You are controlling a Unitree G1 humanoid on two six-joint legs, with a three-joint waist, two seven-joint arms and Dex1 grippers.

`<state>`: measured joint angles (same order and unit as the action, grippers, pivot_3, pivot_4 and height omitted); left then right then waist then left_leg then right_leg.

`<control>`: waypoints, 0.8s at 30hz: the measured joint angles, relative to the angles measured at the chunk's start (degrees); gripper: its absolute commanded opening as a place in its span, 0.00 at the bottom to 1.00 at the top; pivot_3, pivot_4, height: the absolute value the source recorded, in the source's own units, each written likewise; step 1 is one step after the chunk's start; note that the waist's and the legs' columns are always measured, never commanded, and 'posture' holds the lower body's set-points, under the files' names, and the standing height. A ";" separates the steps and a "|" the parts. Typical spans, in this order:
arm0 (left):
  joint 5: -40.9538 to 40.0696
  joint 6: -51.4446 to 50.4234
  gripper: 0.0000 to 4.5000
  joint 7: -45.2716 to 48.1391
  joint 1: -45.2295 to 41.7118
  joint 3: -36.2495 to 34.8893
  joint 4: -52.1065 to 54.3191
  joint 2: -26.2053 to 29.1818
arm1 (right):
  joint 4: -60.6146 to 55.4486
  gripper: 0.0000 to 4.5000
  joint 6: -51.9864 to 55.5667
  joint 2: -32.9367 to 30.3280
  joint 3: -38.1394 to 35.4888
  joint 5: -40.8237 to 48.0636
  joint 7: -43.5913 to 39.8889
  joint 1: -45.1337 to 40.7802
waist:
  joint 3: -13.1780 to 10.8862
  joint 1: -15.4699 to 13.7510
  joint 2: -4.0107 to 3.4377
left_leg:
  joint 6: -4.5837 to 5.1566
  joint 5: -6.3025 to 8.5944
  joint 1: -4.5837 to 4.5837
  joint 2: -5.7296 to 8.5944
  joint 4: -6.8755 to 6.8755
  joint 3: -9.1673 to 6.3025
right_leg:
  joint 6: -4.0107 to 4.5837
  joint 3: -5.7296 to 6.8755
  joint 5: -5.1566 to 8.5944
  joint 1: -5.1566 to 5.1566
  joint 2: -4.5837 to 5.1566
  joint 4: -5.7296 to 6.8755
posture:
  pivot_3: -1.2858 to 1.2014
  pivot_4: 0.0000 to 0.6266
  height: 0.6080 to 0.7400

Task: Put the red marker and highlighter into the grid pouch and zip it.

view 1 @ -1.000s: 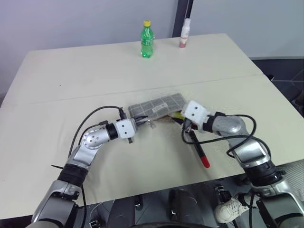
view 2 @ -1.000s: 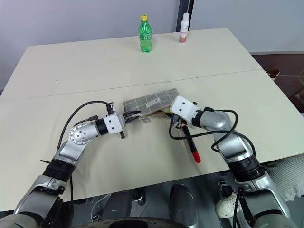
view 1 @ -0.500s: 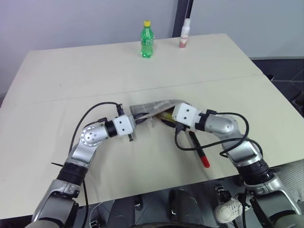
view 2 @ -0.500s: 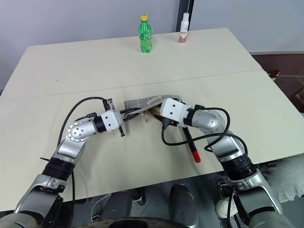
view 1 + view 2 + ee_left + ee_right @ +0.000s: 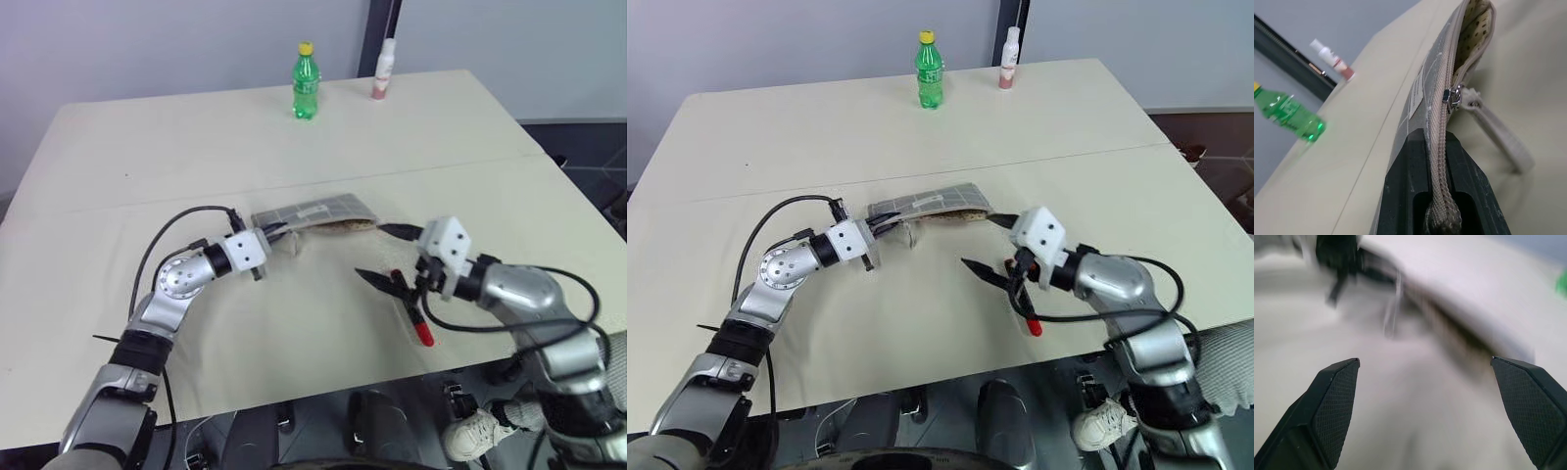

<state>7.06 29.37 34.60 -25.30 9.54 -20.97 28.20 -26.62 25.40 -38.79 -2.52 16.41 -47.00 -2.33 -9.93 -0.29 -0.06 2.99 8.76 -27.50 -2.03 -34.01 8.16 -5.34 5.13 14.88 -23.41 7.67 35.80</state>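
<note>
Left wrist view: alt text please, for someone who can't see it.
The left gripper is shut on the zipper edge of the grid pouch, whose far end gapes open past the metal zipper pull. Behind, on the table, stand a green bottle and a small white bottle.

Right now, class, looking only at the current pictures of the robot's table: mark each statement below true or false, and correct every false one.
1. The left gripper is shut on the grid pouch. True.
2. The right gripper holds the red marker. False: it is open and empty; the marker lies on the table.
3. The pouch's zipper is fully closed. False: its far end gapes open.
4. A green bottle stands at the table's far edge. True.
5. The bottle lies on its side. False: it stands upright.
</note>
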 measured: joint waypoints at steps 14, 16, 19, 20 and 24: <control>0.80 3.92 0.00 -0.43 -0.38 0.49 -4.59 -0.11 | -9.01 0.71 18.78 2.18 -1.14 -2.38 14.72 10.99 | 0.03 -0.49 0.02 | -0.02 0.00 0.01 -0.07 0.63 0.23 | 0.16 -0.01 -0.07 -0.06 -0.01 -0.68 | 0.52 0.24 1.00; 0.94 4.12 0.00 -0.41 -0.51 0.57 -5.04 -0.23 | -9.14 0.47 20.13 3.10 -1.14 -1.42 15.11 10.63 | 0.04 -0.42 0.03 | -0.02 0.00 0.01 -0.06 0.64 0.24 | 0.15 -0.01 -0.07 -0.06 0.00 -0.70 | 0.52 0.24 1.00; 0.97 4.47 0.00 -0.32 -0.62 0.62 -5.20 -0.28 | -8.73 0.12 21.60 3.46 -1.19 -0.26 15.18 8.86 | 0.04 -0.40 0.03 | -0.03 -0.01 0.03 -0.06 0.63 0.25 | 0.14 0.00 -0.09 -0.06 -0.01 -0.69 | 0.52 0.24 1.00; 0.97 4.73 0.00 -0.28 -0.62 0.63 -5.19 -0.31 | -8.52 0.06 21.63 3.50 -1.17 0.17 15.05 8.12 | 0.04 -0.41 0.03 | -0.03 -0.01 0.03 -0.06 0.63 0.25 | 0.12 0.00 -0.12 -0.06 -0.01 -0.69 | 0.52 0.24 1.00; 0.94 4.87 0.00 0.13 -0.65 0.75 -5.16 -0.91 | -7.76 0.06 16.21 1.75 1.79 -1.58 13.58 2.66 | 0.03 -0.36 0.03 | -0.03 -0.01 0.03 -0.06 0.60 0.27 | 0.08 0.00 -0.15 -0.07 0.00 -0.69 | 0.52 0.24 1.00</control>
<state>8.00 34.25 34.73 -25.94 10.29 -26.13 27.28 -34.37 41.61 -37.04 -0.73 14.83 -33.43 0.33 -9.90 -0.65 -0.03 2.96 8.75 -27.47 -2.09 -33.41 8.43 -5.26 5.13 14.73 -23.49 7.66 35.11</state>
